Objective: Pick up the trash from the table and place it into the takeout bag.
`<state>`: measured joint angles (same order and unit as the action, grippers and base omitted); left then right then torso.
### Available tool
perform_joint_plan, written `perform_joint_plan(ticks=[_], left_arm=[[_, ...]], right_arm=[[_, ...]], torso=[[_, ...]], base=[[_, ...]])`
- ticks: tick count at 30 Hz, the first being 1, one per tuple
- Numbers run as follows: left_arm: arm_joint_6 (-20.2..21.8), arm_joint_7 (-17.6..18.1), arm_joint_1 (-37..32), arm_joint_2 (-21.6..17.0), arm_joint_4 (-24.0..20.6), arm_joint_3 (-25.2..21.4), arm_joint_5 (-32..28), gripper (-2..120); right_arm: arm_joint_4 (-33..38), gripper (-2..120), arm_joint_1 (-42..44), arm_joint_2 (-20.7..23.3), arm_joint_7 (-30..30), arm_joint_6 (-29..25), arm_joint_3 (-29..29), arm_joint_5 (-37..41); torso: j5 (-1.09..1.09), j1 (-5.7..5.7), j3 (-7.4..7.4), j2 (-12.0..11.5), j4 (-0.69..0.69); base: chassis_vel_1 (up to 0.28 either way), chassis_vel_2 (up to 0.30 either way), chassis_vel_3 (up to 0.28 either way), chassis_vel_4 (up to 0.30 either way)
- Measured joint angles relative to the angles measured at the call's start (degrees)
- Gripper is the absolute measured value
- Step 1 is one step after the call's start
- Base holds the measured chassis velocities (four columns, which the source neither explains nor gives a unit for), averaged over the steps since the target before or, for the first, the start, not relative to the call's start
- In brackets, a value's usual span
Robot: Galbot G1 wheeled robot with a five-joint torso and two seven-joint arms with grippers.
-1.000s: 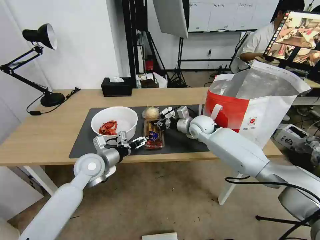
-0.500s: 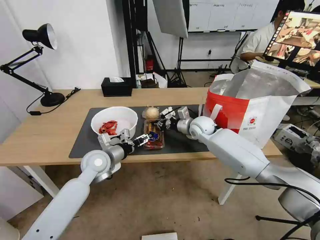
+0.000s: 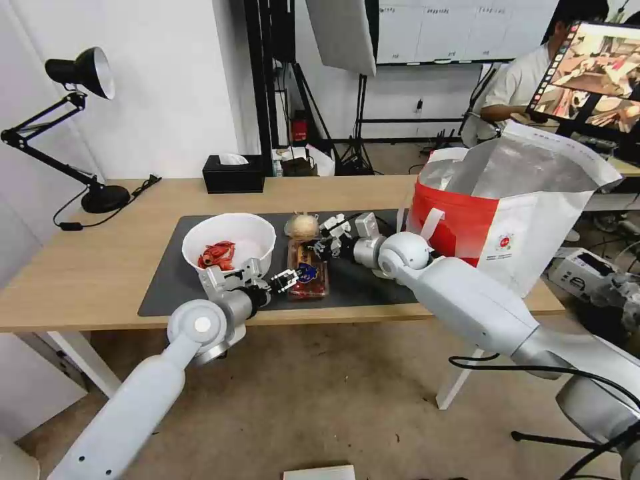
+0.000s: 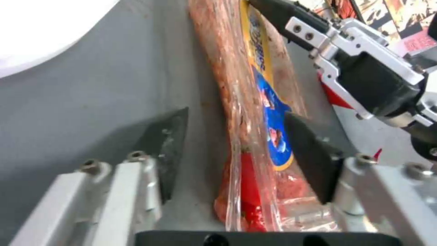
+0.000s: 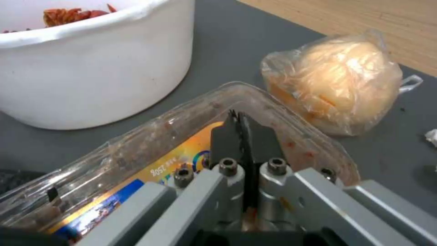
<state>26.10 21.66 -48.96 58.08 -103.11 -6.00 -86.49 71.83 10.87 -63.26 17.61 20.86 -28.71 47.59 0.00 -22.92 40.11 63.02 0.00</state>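
the clear plastic trays (image 3: 307, 269) lie on the dark mat (image 3: 167, 280) of the table (image 3: 80, 267), just beside the white bowl (image 3: 229, 243). the left gripper (image 4: 237, 150) sits at their near end, fingers spread to either side. the right gripper (image 5: 240, 133) has its fingers pressed together on the trays' far rim, near the wrapped beige ball (image 5: 337, 82). the takeout bag (image 3: 513, 213) stands well beyond the trays from the bowl.

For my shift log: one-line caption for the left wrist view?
Left gripper, open, straddles the near end of the clear tray on the grey mat; right gripper shut on its far edge.
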Motion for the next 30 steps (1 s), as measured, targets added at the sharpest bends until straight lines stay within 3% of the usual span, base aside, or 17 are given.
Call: perform_joint_plan(ticks=[8, 11, 14, 25, 30], left_arm=[[-0.1, 0.0, -0.2, -0.6, -0.1, -0.4, 0.1, 23], [-0.4, -0.1, -0.3, -0.7, -0.1, -0.5, 0.2, 7], [-0.6, 0.0, -0.4, -0.5, -0.4, -0.5, 0.2, 1], [-1.5, -1.5, -1.9, -0.7, -4.0, -1.0, 0.2, 0], [-2.6, -2.9, -3.1, -1.8, -8.5, -2.4, 0.1, 0]], right_arm=[[0.8, 0, 0.0, 0.6, -0.1, 0.0, -0.3, 0.4], [1.6, 0, -0.2, 1.2, -0.1, 0.0, -0.3, 1.1], [2.6, 0, 0.1, 1.9, -0.2, 0.0, 0.0, 1.5], [11.8, 0, 6.0, 7.7, -2.8, -3.9, 7.2, 3.8], [21.9, 0, 12.6, 11.3, -7.4, -9.6, 13.8, 7.2]], torso=[[0.00, 0.00, 0.00, 0.0, 0.00], [0.00, 0.00, 0.00, 0.0, 0.00], [0.00, 0.00, 0.00, 0.0, 0.01], [0.01, 0.00, 0.00, 0.0, -0.01], [0.01, 0.00, 0.00, 0.0, 0.00]], base=[[0.000, 0.000, 0.000, 0.000], [0.000, 0.000, 0.000, 0.000], [0.000, 0.000, 0.000, 0.000], [0.000, 0.000, 0.000, 0.000], [0.000, 0.000, 0.000, 0.000]])
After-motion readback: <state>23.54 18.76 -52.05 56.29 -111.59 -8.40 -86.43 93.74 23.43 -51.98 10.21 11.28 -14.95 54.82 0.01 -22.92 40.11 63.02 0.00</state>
